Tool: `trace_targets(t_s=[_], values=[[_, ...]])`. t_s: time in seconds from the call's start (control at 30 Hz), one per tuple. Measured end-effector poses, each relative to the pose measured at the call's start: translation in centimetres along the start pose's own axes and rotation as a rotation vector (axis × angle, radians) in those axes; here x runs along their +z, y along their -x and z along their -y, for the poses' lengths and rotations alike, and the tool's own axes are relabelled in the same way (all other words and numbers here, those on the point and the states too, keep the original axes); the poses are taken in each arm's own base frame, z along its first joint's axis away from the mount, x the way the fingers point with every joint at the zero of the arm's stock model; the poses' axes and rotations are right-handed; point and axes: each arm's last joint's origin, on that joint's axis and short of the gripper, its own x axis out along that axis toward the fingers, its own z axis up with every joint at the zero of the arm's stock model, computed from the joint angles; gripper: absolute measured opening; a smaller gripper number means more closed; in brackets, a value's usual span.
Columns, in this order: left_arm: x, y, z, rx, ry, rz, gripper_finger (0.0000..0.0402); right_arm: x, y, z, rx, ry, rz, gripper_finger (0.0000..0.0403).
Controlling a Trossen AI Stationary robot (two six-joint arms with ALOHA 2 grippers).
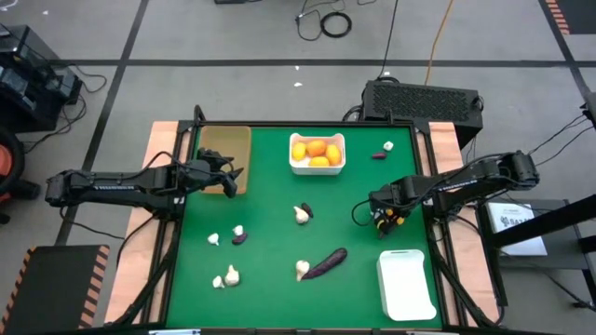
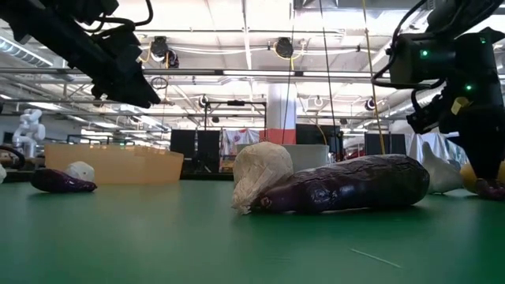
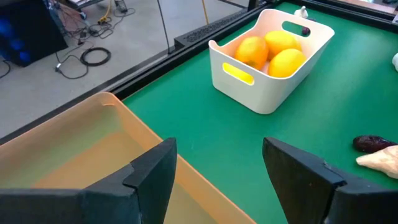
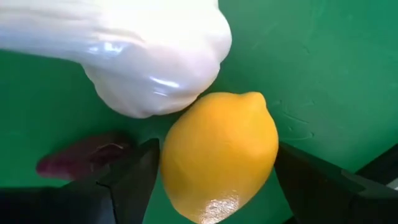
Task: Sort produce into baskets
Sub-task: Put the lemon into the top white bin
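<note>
Green desk (image 1: 279,251) with wood side edges; black ventilated box (image 1: 424,99) behind far edge; coiled black cable (image 1: 335,24) on grey floor; orange cable (image 1: 438,37) nearby.

Bright ceiling lamps, glare on the white bulb (image 4: 149,56)

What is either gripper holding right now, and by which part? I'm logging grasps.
The right gripper has its fingers on either side of a yellow lemon, across its middle; firm contact cannot be told. The left gripper is open over the tan tray, empty.
</note>
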Motion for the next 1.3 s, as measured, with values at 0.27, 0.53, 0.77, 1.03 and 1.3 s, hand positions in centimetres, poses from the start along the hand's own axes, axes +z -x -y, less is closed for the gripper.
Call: trace_targets(t_s=[0.27,0.53,0.77,1.03,1.3], values=[[0.0,0.0,0.0,0.004,0.000,0.001,0.0246,0.0,0.0,0.0,-0.004,0.015,-0.003,0.0251],[0.0,0.0,0.0,0.006,0.000,0.002,0.0246,0.0,1.2,0.0,-0.028,0.040,-0.028,0.0232],[0.0,0.0,0.0,0.017,0.000,0.006,0.0246,0.9,5.1,-0.4,-0.109,0.066,0.073,0.0235],[0.4,0.0,0.1,0.010,-0.006,0.041,0.0246,3.7,10.5,-0.9,-0.210,0.008,0.488,0.0235],[0.7,0.0,0.1,0.003,-0.020,0.067,0.0246,9.5,12.5,-2.7,-0.010,0.006,0.907,0.0235]])
